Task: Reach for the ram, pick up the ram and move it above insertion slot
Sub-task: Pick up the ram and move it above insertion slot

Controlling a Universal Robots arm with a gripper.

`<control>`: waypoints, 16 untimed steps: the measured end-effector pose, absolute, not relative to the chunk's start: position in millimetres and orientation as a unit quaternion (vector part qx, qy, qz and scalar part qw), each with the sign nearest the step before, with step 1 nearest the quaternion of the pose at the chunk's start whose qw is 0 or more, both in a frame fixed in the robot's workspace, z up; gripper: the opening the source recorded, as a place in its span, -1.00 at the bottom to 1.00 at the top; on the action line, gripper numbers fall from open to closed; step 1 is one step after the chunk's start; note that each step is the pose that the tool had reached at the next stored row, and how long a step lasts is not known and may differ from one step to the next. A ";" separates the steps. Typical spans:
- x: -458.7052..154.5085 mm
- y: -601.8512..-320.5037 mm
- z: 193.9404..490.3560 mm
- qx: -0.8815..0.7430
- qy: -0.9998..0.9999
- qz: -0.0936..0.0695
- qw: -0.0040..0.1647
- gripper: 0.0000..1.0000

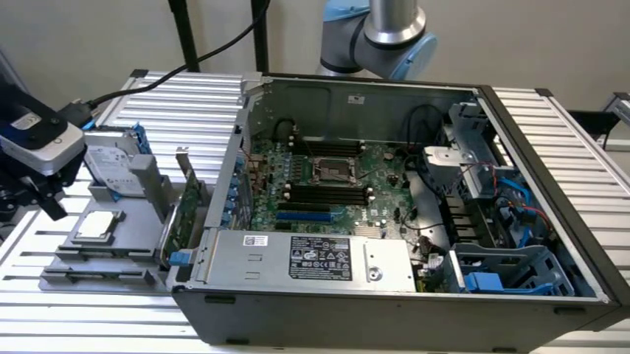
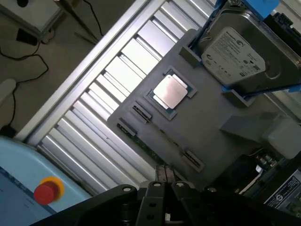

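Slatted table point(image 2: 117, 75); hand point(image 2: 164, 173) pinched together near ram point(image 2: 149, 150), edge-on, half-hidden in tray point(image 2: 207, 141).

My bench point(image 1: 197, 96) is a top of ribbed silver metal slats laid side by side with grooves between them, and from my wrist I see a plain metal rail along its edge. Two things sit straight on it. The open black computer case point(image 1: 394, 313) takes up the middle and the exterior view's right. Just beside it, on the exterior view's left, lies a flat grey holder tray point(image 1: 99, 276). Bare slats show around both
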State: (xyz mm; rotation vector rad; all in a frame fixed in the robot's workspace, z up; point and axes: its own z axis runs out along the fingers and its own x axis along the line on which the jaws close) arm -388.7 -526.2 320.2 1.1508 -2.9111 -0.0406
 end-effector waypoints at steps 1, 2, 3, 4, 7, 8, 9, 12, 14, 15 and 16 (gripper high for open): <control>-388.7 -526.2 319.9 0.376 -0.927 -0.013 0.006 -0.79; -388.7 -526.2 319.5 0.384 -0.923 -0.013 0.006 -0.79; -388.7 -526.2 319.1 0.393 -0.920 -0.013 0.006 -0.79; -388.7 -526.2 318.8 0.401 -0.916 -0.013 0.006 -0.79; -388.7 -526.2 317.6 0.426 -0.905 -0.013 0.006 -0.79; -388.7 -526.2 317.2 0.434 -0.901 -0.013 0.006 -0.79; -388.7 -526.2 316.9 0.442 -0.897 -0.012 0.007 -0.79; -388.8 -526.2 315.8 0.466 -0.885 -0.012 0.007 -0.79; -388.7 -526.2 315.0 0.483 -0.876 -0.012 0.007 -0.79; -388.7 -526.2 314.6 0.490 -0.871 -0.012 0.007 -0.79; -388.7 -526.2 314.2 0.498 -0.867 -0.012 0.007 -0.79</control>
